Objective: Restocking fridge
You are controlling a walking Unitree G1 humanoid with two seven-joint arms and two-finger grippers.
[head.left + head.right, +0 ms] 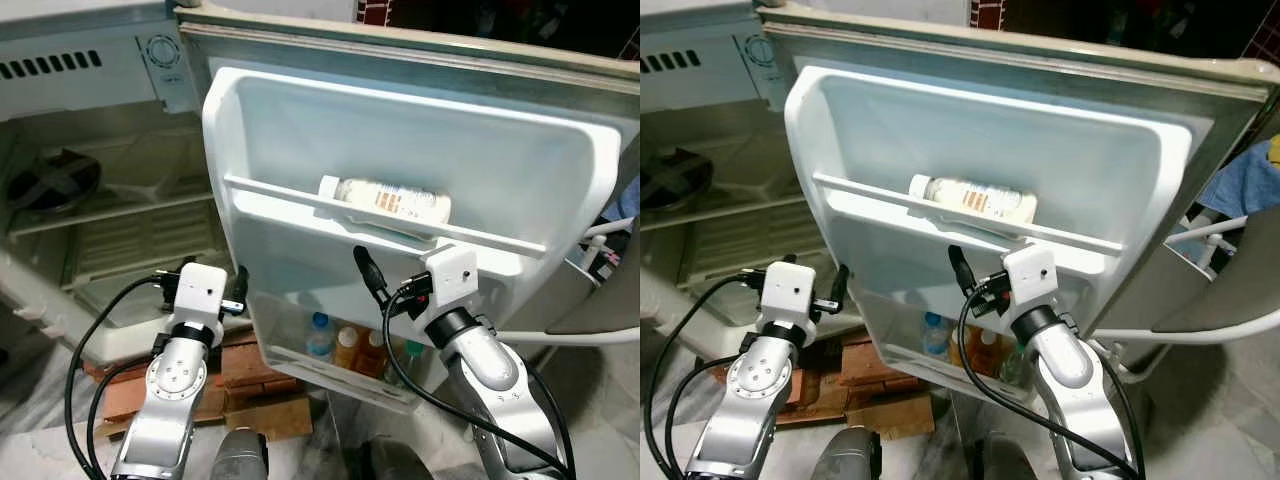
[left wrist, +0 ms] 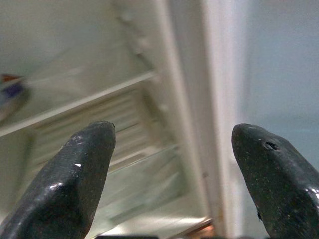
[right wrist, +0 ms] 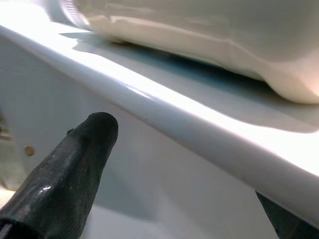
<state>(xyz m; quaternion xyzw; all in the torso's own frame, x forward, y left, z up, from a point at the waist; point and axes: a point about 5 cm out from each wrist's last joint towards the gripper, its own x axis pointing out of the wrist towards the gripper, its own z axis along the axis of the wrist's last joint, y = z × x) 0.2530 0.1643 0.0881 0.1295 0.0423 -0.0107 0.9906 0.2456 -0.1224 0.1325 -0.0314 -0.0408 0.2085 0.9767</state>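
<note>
Left eye view has a white bottle [image 1: 385, 199] lying on its side on the upper shelf [image 1: 300, 215] of the open fridge door [image 1: 400, 130], behind the shelf's rail. In the lower door bin [image 1: 300, 350] stand several smaller bottles [image 1: 345, 345], one with a blue cap and a couple orange.

The right end effector [image 3: 184, 164] sits just under that upper shelf, close beneath the lying bottle; its fingers are spread apart below the shelf's edge, gripping nothing.

The left end effector [image 2: 172, 169] is raised at the door's hinge-side edge, pointing toward the fridge interior [image 1: 100, 200], its fingers [image 2: 75, 174] also spread wide and empty.

Inside the fridge, a dark round thing [image 1: 50, 180] rests on a shelf. Below the door, bricks [image 1: 250, 370] lie on the floor.
</note>
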